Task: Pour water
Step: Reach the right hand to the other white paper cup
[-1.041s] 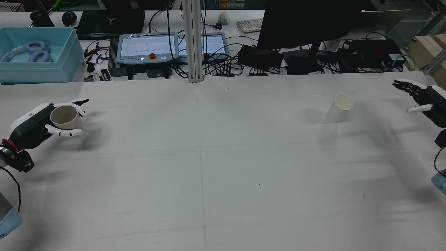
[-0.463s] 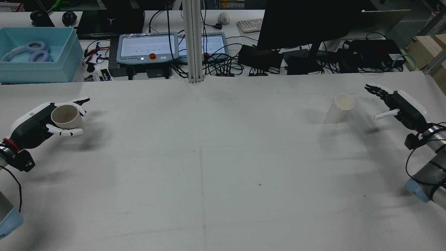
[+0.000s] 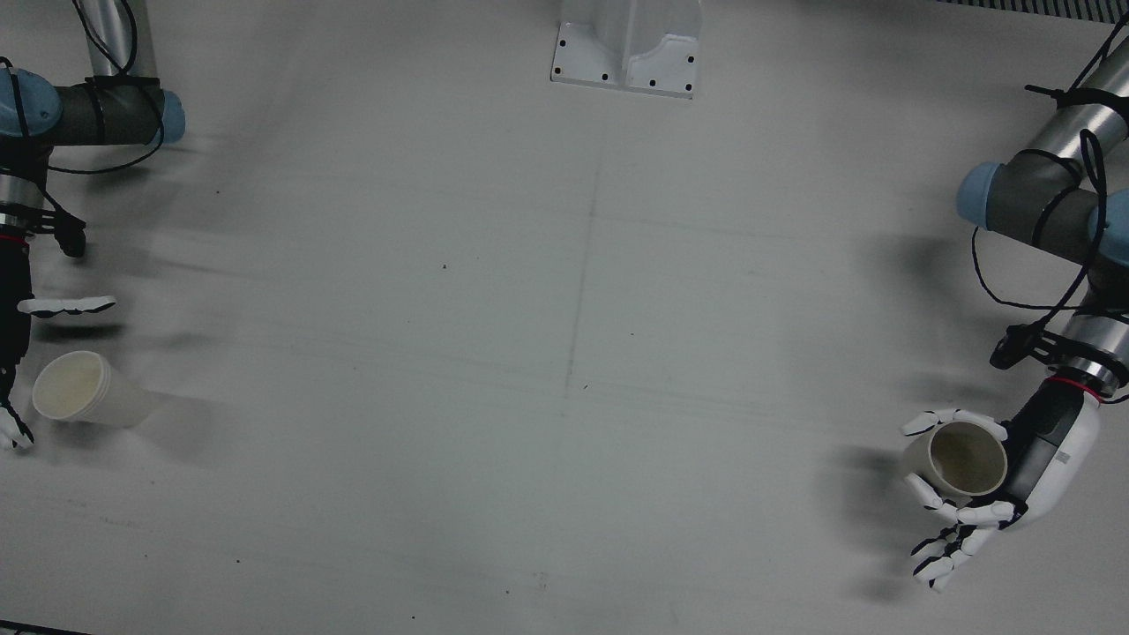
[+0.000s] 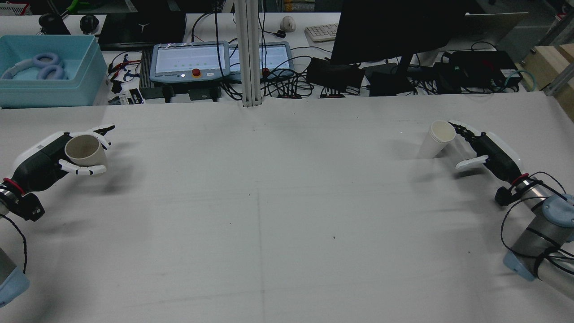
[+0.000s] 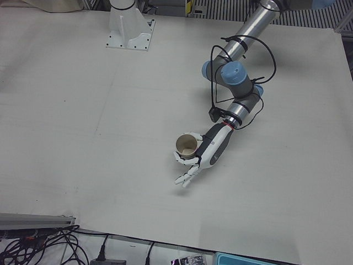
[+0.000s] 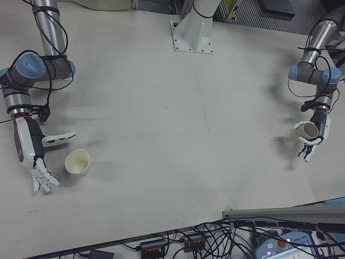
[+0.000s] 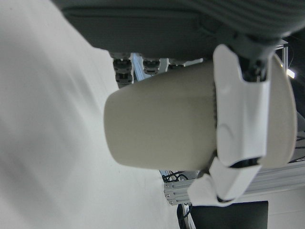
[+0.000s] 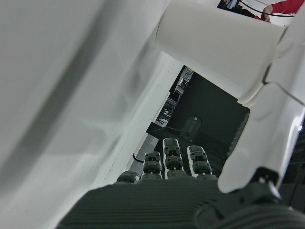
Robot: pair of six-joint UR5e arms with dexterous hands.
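My left hand (image 4: 45, 159) is shut on a white paper cup (image 4: 86, 151) and holds it upright just above the table at the far left of the rear view. The held cup also shows in the front view (image 3: 957, 457) and the left hand view (image 7: 162, 125). A second white paper cup (image 4: 437, 139) stands on the table at the right. My right hand (image 4: 484, 149) is open beside it, fingers spread on either side and not closed on it. In the front view this cup (image 3: 84, 399) stands beside the right hand (image 3: 16, 353). It also shows in the right hand view (image 8: 224, 45).
The white table (image 4: 287, 215) stretches between the two arms. An aluminium post (image 4: 249, 54) stands at the back centre. Behind it are teach pendants (image 4: 188, 63), a monitor (image 4: 394, 31), cables and a blue box (image 4: 49, 85).
My right hand has moved in from the right edge, leftwards and lower, up to the standing cup. My left hand has held still with its cup.
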